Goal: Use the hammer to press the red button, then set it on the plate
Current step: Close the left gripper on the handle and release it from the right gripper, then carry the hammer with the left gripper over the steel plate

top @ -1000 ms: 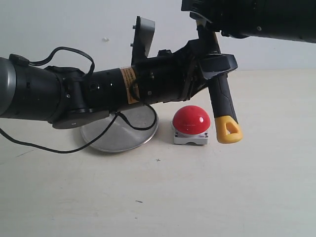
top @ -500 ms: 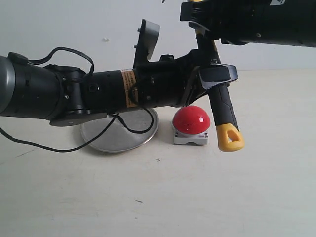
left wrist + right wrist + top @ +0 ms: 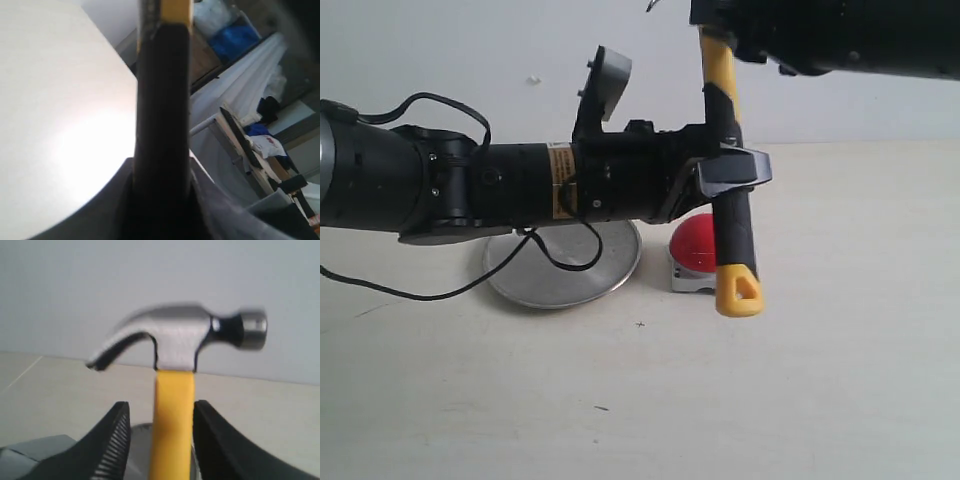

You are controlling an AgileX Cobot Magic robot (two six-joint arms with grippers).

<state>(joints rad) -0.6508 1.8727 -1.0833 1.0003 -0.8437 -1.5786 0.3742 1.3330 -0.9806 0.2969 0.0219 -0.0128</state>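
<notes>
Tabletop (image 3: 800,400), pale and matt, bearing the items below. My left arm (image 3: 470,190), black and lying level, reaches from the left across the middle with a loose cable (image 3: 450,105) looped over it. My left gripper (image 3: 725,178) is clenched on the black sleeve of the hammer (image 3: 733,230), and the left wrist view shows that sleeve filling the space between the jaws. My right arm (image 3: 840,35), dark, enters at the top right. My right gripper (image 3: 161,408) is released, its ribbed fingers (image 3: 117,440) flanking the yellow shaft with a gap on one side. The hammer stands upright with its steel head (image 3: 185,340) uppermost and its yellow looped end (image 3: 738,295) lowest, in front of the button's base; I cannot tell whether it touches the table. Plate (image 3: 560,275), round shiny metal, lies on the table under my left arm, apart from the hammer. Red button (image 3: 690,245), glossy dome on a grey-white base, sits just beside the plate's right edge, partly hidden behind the hammer's sleeve.
</notes>
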